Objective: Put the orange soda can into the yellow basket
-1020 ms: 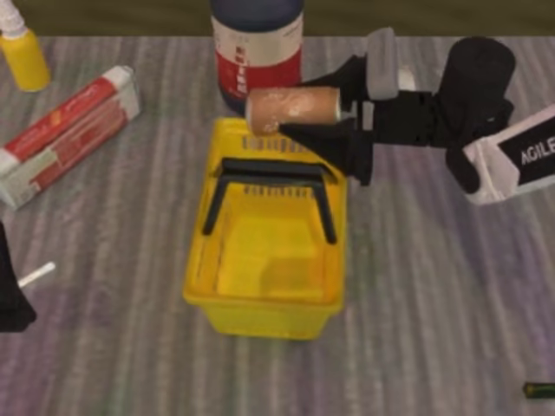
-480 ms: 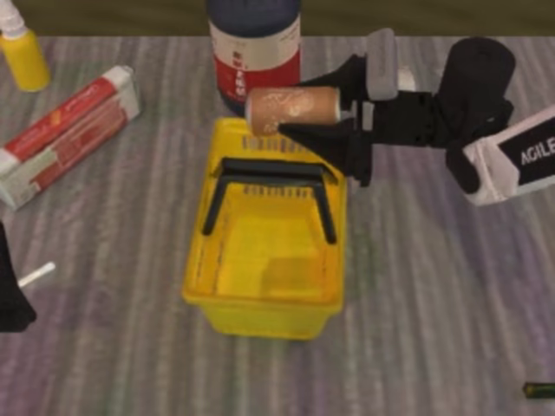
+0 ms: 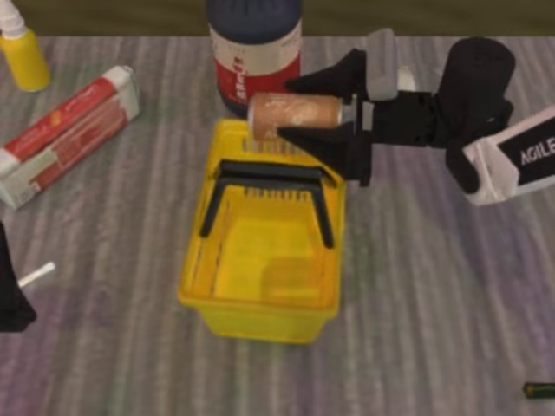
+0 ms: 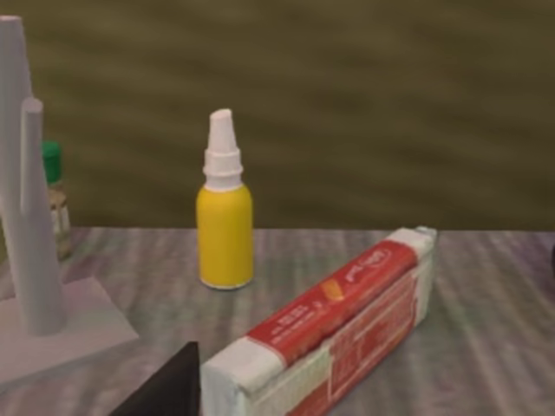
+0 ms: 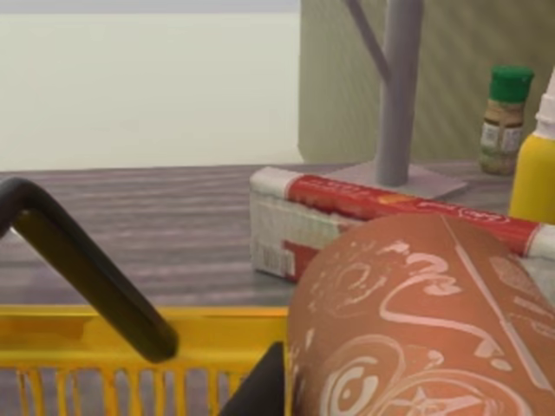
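Right gripper (image 3: pixel 323 117) opening and letting go of the small dull-orange cylindrical soda can (image 3: pixel 293 113), on its side over the far rim of the bright yellow slotted plastic basket (image 3: pixel 204 276). Would have been best carried nearer, past the black folding handles (image 3: pixel 266 173), to the open middle, then lowered before release. Left gripper (image 3: pixel 10 299) parked at the tabletop's left edge; opening not discernible.

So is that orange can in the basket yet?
Not yet. The orange soda can lies sideways between the right gripper's opening fingers, over the yellow basket far rim.
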You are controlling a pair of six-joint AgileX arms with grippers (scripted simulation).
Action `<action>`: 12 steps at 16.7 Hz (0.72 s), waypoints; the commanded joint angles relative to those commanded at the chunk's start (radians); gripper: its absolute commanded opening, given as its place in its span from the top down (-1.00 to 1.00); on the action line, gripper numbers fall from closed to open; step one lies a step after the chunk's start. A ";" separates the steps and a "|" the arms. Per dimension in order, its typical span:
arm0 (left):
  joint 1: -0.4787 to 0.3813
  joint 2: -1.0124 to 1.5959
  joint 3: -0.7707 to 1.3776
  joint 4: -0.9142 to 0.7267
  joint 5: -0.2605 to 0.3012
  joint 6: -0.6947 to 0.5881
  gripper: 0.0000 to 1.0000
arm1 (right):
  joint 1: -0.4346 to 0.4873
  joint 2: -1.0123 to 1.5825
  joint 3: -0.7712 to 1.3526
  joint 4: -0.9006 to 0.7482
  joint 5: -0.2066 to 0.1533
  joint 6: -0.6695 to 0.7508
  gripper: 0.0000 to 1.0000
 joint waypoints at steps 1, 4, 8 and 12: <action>0.000 0.000 0.000 0.000 0.000 0.000 -1.00 | 0.000 0.000 0.000 0.000 0.000 0.000 -1.00; 0.000 0.000 0.000 0.000 0.000 0.000 -1.00 | 0.000 0.000 0.000 0.000 0.000 0.000 -1.00; 0.000 0.000 0.000 0.000 0.000 0.000 -1.00 | -0.005 -0.010 0.002 -0.006 0.006 -0.002 -1.00; -0.022 0.055 0.049 -0.051 0.006 0.027 -1.00 | -0.009 -0.068 -0.041 -0.037 0.027 -0.006 -1.00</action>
